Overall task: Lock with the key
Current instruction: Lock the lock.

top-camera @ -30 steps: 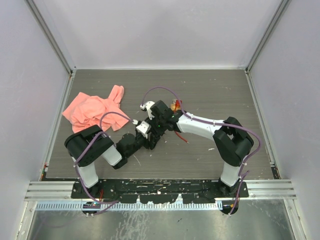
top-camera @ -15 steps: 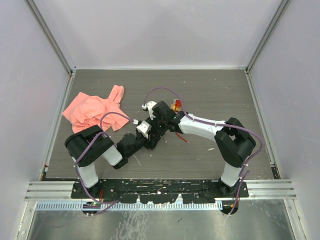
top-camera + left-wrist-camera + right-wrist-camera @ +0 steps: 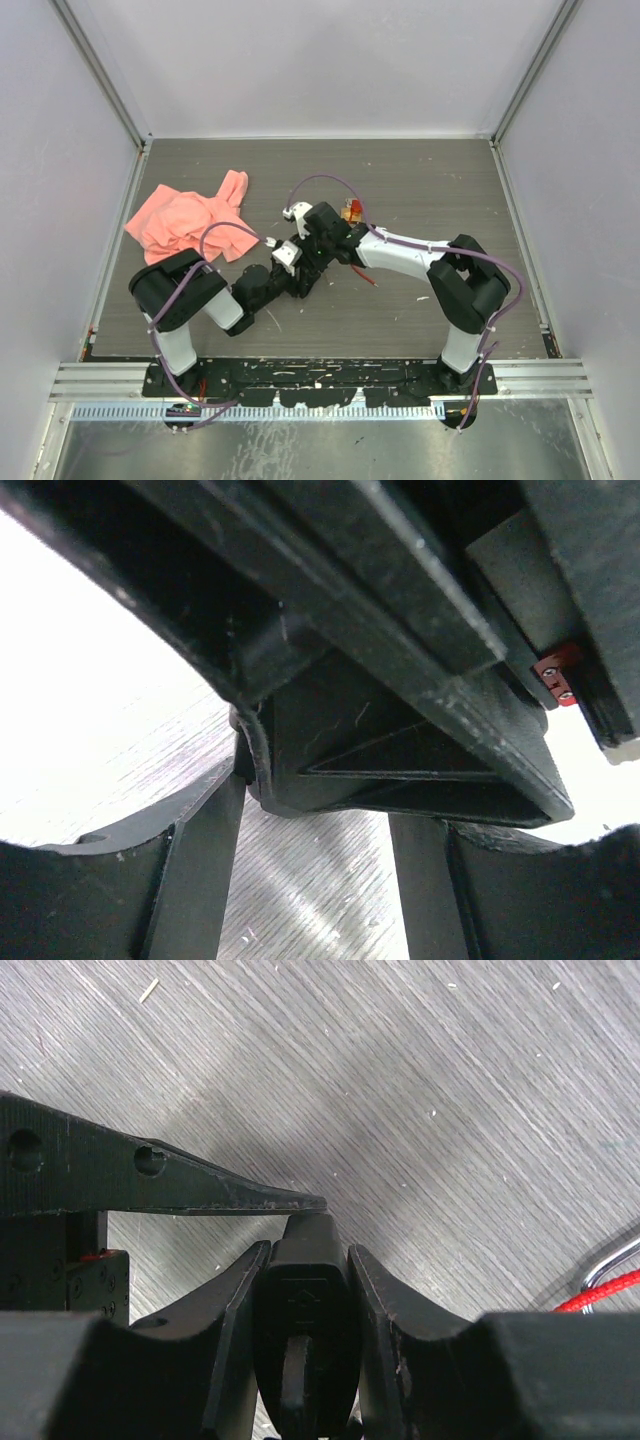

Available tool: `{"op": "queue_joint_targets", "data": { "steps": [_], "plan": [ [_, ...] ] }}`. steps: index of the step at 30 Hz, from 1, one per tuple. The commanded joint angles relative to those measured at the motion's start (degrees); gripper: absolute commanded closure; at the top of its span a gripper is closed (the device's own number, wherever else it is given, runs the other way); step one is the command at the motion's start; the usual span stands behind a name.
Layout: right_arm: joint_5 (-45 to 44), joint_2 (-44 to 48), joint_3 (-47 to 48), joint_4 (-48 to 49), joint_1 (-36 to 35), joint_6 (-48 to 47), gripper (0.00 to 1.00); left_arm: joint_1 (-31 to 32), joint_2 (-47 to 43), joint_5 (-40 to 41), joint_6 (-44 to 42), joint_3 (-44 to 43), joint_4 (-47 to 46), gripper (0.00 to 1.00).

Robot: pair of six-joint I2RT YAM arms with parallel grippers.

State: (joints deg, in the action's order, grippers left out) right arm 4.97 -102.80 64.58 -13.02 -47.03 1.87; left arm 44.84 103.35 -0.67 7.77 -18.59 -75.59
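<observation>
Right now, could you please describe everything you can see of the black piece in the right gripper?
The black piece looks like matte plastic: a narrow rounded block with a slot sunk in its face. The right gripper clamps it between both fingers, its blunt tip poking past them above the grey table. A finger of the left gripper reaches its tip; contact is unclear.

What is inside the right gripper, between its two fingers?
A black rounded piece is clamped in the right gripper. It may be the key's head; its blade and the lock are hidden.
</observation>
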Motion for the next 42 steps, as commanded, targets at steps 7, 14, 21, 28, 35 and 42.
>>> {"op": "queue_joint_targets", "data": {
  "steps": [7,14,21,28,35,42],
  "plan": [
    [2.0,-12.2,-3.0,-15.9,-5.1,-0.3,0.99,-3.1,-0.4,-2.4,-0.3,0.1,-6.5,0.44],
    [2.8,-14.3,-3.7,-16.5,-6.4,-1.1,0.99,-5.2,-1.2,-3.2,-0.2,2.1,-6.5,0.45],
    [4.4,-17.3,-2.2,-16.8,-6.9,-1.2,0.99,-7.4,-1.4,-5.8,-0.6,3.0,-6.5,0.47],
    [6.2,-20.1,0.4,-18.4,-6.8,-1.5,0.99,-8.2,0.0,-9.0,-0.6,2.1,-6.5,0.47],
    [8.3,-23.5,1.3,-19.5,-7.4,-1.9,0.99,-8.9,1.1,-11.7,-0.4,1.6,-6.5,0.47],
    [9.4,-24.9,1.5,-19.7,-8.5,-2.1,0.99,-9.8,2.1,-13.2,-0.1,1.0,-6.5,0.47]
  ]
}}
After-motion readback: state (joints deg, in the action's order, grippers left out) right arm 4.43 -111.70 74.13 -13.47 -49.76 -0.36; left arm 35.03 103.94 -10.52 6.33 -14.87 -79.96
